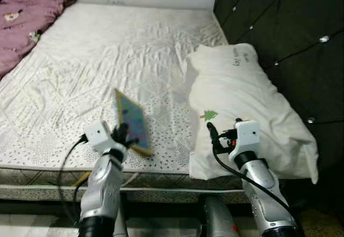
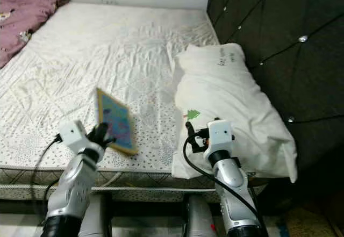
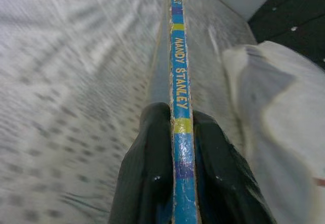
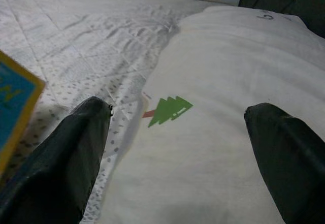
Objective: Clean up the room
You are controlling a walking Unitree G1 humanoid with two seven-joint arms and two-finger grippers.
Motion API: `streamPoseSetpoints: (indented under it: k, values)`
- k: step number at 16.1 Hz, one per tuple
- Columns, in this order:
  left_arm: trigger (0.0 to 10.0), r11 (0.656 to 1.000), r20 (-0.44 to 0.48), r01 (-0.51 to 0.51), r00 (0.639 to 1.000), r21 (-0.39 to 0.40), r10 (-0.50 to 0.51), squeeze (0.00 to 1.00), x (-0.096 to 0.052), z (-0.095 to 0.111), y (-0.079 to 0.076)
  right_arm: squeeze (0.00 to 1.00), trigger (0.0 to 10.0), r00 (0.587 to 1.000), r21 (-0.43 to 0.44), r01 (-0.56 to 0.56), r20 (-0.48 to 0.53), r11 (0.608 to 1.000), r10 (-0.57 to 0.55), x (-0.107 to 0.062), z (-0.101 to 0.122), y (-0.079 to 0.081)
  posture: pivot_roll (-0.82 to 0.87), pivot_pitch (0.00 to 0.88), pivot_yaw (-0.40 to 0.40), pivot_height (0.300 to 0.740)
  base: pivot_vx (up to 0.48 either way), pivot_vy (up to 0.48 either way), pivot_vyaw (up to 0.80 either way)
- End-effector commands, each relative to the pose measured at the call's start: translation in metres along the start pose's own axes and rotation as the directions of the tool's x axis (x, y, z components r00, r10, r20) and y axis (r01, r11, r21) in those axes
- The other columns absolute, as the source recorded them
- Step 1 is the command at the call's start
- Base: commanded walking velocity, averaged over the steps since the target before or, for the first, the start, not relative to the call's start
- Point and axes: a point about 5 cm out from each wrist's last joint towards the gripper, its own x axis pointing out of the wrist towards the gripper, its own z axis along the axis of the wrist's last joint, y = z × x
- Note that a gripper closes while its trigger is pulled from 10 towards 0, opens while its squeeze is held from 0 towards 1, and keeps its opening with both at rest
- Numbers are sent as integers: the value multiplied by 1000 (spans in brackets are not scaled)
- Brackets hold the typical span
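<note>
A thin blue picture book (image 1: pixel 132 120) with a yellow border stands on edge above the near part of the bed, held by my left gripper (image 1: pixel 121 135). In the left wrist view its spine (image 3: pixel 179 82) runs between the two black fingers (image 3: pixel 147 168), which are shut on it. My right gripper (image 1: pixel 215 134) hovers open over the near end of a white pillow (image 1: pixel 242 97) with a small green tree tag (image 4: pixel 170 109). Its fingers (image 4: pixel 76 153) are spread wide apart with nothing between them.
The white patterned mattress (image 1: pixel 80 70) stretches ahead. A purple blanket (image 1: pixel 24 16) lies bunched at the far left corner. A dark tufted headboard (image 1: pixel 285 27) rises on the right behind the pillow. The bed's front edge (image 1: pixel 48 178) is just below my arms.
</note>
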Motion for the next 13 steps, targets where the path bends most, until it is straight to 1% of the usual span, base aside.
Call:
streamPoseSetpoints:
  k: [1,3,4,5,7,8,9,10,11,13]
  values:
    - [10000,996,-67,40,997,-75,-45,0,2,-12,-10,0,10000,1000,-13,19,9,1000,-19,-2,3,-6,-72,58,-62,575,0,0,0]
    - [10000,986,-131,85,986,-142,-103,0,7,-16,-20,0,10000,1000,-35,3,16,999,-2,-6,6,-7,-82,59,-66,575,0,0,0]
    - [10000,972,-157,132,974,-195,-163,0,9,-17,-32,0,10000,998,-46,-52,24,998,53,-12,9,-5,-89,60,-68,575,0,0,0]
    - [10000,959,-178,144,965,-242,-190,0,9,-18,-38,0,10000,992,-46,-121,24,992,122,-21,11,-2,-91,61,-68,575,0,0,0]
    - [10000,953,-246,124,949,-277,-195,0,5,-27,-41,0,10000,980,-35,-200,13,979,200,-34,14,1,-104,65,-67,575,0,0,0]
    - [10000,960,-306,62,940,-274,-148,0,3,-36,-33,0,10000,971,-45,-241,-4,970,241,-43,15,0,-104,65,-67,575,0,0,0]
    - [10000,966,-317,64,937,-251,-145,0,2,-38,-30,0,10000,967,-64,-254,-8,965,254,-46,16,-2,-113,73,-69,575,0,0,0]
    - [10000,976,-357,30,928,-215,-107,0,2,-43,-21,0,10000,965,-80,-263,-26,961,262,-52,15,-7,-118,75,-69,575,0,0,0]
    - [10000,979,-395,9,914,-205,-91,0,2,-45,-13,0,10000,967,-90,-255,-39,963,252,-54,16,-14,-124,76,-69,575,0,0,0]
    - [10000,990,-373,4,926,-139,-56,0,8,-37,-3,0,10000,971,-106,-237,-40,966,234,-53,19,-20,-131,75,-64,575,0,0,0]
